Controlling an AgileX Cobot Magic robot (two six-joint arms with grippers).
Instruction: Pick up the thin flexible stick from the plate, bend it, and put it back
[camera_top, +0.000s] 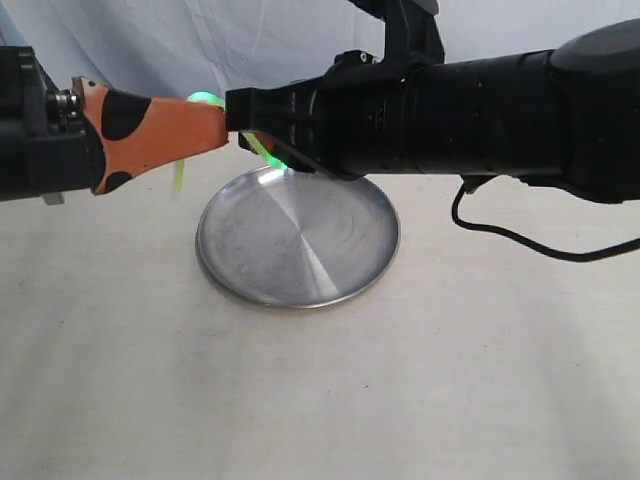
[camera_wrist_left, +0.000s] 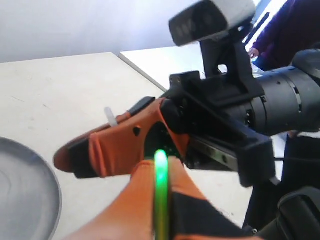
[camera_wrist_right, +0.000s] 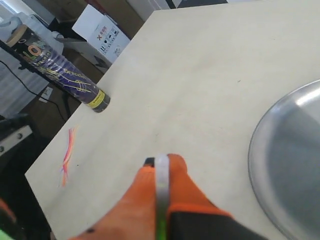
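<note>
Both grippers meet above the far rim of the shiny steel plate (camera_top: 298, 237), which lies bare on the table. My left gripper (camera_top: 222, 128), with orange fingers, is shut on the thin flexible stick (camera_top: 205, 98), which glows bright green there. In the left wrist view the green stick (camera_wrist_left: 161, 195) runs between the closed left gripper (camera_wrist_left: 161, 162). My right gripper (camera_top: 245, 118) reaches in from the right. It is shut on the same stick (camera_wrist_right: 161, 182), whose pale end shows at the right gripper (camera_wrist_right: 161, 162). Yellow-green lengths hang down on both sides.
A black cable (camera_top: 520, 240) trails on the table under the right arm. In the right wrist view a purple tube (camera_wrist_right: 60, 75) lies at the table's edge, thin coloured sticks (camera_wrist_right: 67, 155) lie near a corner, and a white box (camera_wrist_right: 100, 27) sits beyond.
</note>
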